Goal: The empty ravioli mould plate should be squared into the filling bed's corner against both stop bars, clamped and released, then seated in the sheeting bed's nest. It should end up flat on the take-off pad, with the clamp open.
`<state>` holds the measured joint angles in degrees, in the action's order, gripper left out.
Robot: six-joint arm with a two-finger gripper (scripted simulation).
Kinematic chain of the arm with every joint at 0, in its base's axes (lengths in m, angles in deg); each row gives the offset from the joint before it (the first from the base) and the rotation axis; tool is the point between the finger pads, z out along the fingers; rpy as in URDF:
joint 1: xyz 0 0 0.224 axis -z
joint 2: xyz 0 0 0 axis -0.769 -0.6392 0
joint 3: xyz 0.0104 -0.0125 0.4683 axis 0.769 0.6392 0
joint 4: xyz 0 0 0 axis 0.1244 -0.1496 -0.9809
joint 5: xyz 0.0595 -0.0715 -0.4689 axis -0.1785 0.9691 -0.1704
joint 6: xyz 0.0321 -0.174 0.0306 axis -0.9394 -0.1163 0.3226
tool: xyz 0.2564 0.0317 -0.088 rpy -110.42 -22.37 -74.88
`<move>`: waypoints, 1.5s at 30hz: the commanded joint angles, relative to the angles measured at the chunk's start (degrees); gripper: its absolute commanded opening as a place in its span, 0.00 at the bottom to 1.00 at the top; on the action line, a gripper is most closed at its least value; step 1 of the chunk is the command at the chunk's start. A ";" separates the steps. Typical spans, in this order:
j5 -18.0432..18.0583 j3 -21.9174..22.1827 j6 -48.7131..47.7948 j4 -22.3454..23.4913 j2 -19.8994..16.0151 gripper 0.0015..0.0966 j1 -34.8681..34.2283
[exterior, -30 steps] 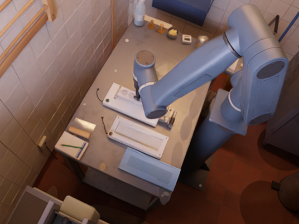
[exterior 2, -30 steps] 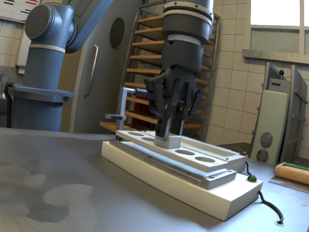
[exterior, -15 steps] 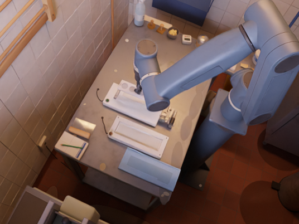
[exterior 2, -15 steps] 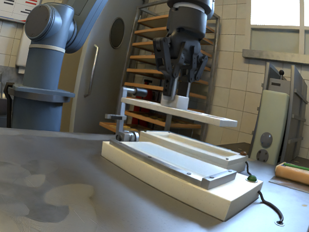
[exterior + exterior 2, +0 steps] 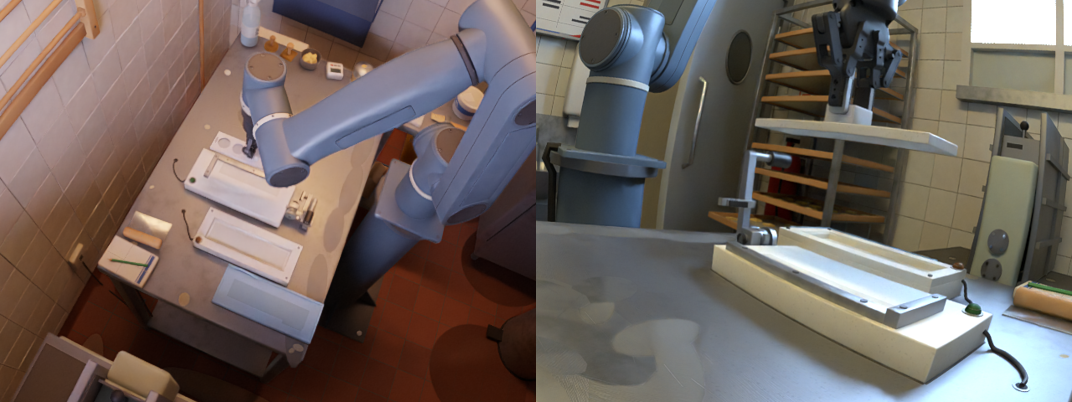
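My gripper (image 5: 854, 108) hangs high above the filling bed (image 5: 847, 298), gripping the white block handle on top of the ravioli mould plate (image 5: 856, 134), which hangs level in the air well clear of the bed. From above, the plate (image 5: 235, 146) with its round pockets shows over the bed's far edge. The filling bed (image 5: 237, 187) carries two metal stop bars (image 5: 839, 287) forming a corner, and a toggle clamp (image 5: 752, 203) stands at its far end with its arm raised. The sheeting bed (image 5: 248, 245) and the pale blue take-off pad (image 5: 268, 302) lie further along the table. The gripper is closed on the plate's handle.
The robot's own arm (image 5: 380, 100) spans the table's right side. A green button (image 5: 973, 308) and a cable (image 5: 1005, 359) sit at the filling bed's near corner. A notepad (image 5: 129, 261) and scraper (image 5: 145, 231) lie at the table's left edge, with small jars (image 5: 310, 59) at the far end.
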<state>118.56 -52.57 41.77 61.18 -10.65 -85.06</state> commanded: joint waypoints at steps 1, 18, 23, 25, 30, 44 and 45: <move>0.29 -0.17 0.01 -0.05 0.18 0.07 0.00; 3.42 -0.74 -6.95 -0.06 2.81 0.07 -7.11; 3.49 -1.10 -14.08 -0.06 2.54 0.07 -14.26; 3.57 -1.53 -16.66 -0.07 2.18 0.07 -16.83; 3.79 -2.69 -21.01 -0.07 1.23 0.07 -21.13; 0.04 -1.50 -22.25 -0.05 -1.41 0.07 -22.31; -1.13 -1.07 -22.25 -0.05 -2.17 0.07 -22.32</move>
<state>117.40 -53.64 19.52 61.15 -12.76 -107.39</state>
